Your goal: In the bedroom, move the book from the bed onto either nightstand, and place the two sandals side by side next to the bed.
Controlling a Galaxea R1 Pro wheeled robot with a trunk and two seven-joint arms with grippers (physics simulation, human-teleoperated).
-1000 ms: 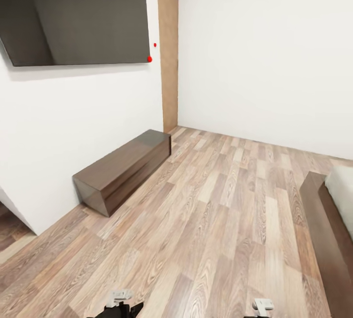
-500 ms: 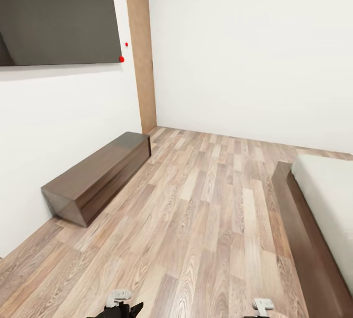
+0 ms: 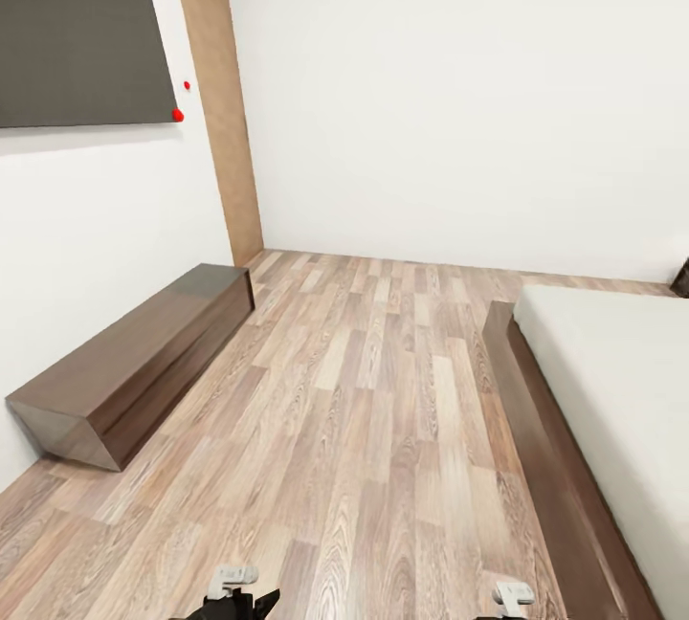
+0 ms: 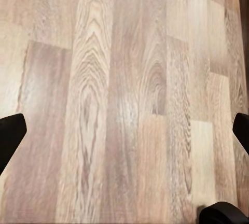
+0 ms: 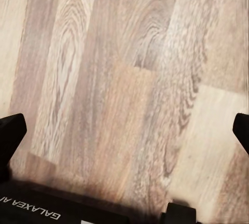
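One corner of the bed [image 3: 612, 390] lies at right, its visible mattress bare; book and sandals unseen. Both grippers, left [image 4: 124, 130] and right [image 5: 124, 130], hang spread wide and empty over the floor [image 3: 383, 429]. Advisable: turn rightward, skirting the bench [image 3: 134, 362].

The floor [image 3: 383, 429] has light-brown wood stripes. At three o'clock, the bed [image 3: 612, 381] is off-white on dark brown. The bench [image 3: 134, 362] is dark brown.

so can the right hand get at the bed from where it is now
Probably not yet. The right hand hangs open over bare floor, low by the robot's base, while the bed lies ahead to the right. Nothing blocks the way; the robot likely needs to roll closer.
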